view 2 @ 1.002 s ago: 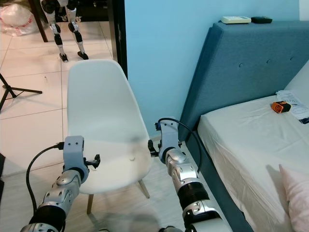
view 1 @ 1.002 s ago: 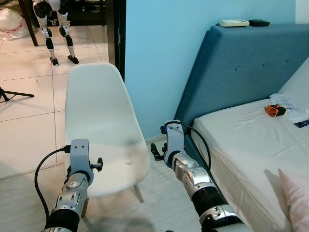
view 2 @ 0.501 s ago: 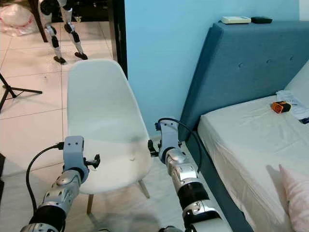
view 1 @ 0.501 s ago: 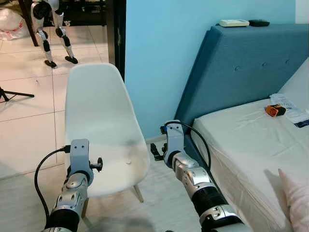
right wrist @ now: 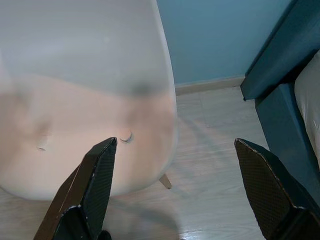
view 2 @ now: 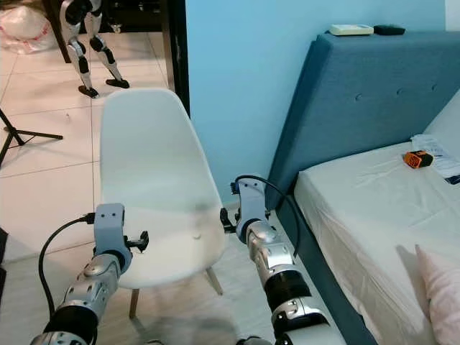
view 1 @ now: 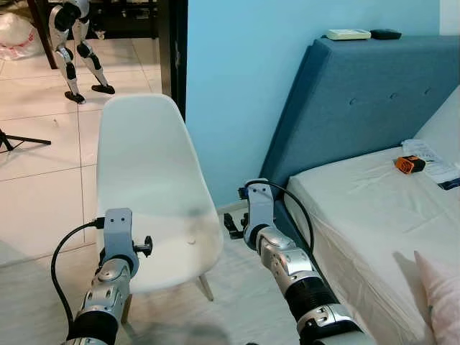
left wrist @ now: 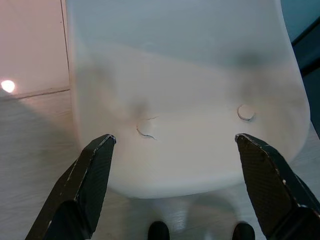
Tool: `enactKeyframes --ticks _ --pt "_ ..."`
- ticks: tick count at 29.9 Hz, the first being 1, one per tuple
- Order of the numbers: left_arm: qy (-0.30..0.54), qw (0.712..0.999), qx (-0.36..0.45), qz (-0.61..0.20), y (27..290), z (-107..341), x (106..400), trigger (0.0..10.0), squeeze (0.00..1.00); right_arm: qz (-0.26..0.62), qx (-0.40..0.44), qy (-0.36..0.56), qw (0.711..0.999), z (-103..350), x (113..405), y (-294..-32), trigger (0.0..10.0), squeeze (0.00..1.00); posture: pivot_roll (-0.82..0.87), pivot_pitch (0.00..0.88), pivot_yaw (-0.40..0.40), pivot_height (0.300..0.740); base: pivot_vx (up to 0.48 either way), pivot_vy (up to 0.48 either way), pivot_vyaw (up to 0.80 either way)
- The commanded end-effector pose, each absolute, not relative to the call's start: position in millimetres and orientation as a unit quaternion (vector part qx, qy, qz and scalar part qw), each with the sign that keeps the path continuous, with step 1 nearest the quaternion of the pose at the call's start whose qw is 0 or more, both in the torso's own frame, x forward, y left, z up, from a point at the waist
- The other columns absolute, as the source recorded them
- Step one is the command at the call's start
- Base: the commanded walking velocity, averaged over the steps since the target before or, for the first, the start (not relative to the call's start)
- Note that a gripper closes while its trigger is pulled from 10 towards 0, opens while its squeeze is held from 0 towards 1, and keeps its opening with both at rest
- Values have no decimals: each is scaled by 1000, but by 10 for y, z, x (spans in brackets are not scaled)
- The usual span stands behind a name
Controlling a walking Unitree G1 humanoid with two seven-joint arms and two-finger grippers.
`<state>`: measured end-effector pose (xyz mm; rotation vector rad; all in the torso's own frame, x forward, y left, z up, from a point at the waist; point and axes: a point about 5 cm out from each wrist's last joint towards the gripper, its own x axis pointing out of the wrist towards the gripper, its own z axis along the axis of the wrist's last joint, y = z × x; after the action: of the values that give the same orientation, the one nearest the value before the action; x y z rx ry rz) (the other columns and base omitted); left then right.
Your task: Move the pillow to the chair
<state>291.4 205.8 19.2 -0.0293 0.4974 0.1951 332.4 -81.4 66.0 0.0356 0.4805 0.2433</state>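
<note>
White chair (view 1: pixel 151 194), teal headboard (view 1: pixel 366 100), pale pink pillow (view 1: pixel 440 291).

Light blue wall (view 1: pixel 237 86) ahead of the grippers, pale tiled floor (view 1: pixel 36 187) to their left, and a bed (view 1: pixel 359 215) with a blue padded headboard (view 1: pixel 359 100) on their right.

light: uneven indoor lamp light | shadows: soft, under chair (view 1: pixel 154 194) | glare: floor spot in left wrist view | focus: head views sharp
</note>
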Motion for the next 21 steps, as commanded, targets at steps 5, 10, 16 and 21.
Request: enactKeyframes --ticks 5,10,16,21 --pt "259 961 -16 93 2066 148 2889 10000 0 113 27 246 962 637 3327 -832 10000 0 62 57 -91 712 0 0 0" --pt "259 961 -14 93 2070 149 2892 10000 0 114 27 246 962 639 3329 -828 10000 0 63 57 -90 712 0 0 0" --pt "259 961 -13 93 2072 148 2892 10000 0 116 25 246 962 640 3329 -822 10000 0 62 57 -90 712 0 0 -800" --pt "258 962 -12 92 2069 154 2894 10000 0 116 26 245 962 641 3329 -822 10000 0 61 60 -90 712 0 0 -800"
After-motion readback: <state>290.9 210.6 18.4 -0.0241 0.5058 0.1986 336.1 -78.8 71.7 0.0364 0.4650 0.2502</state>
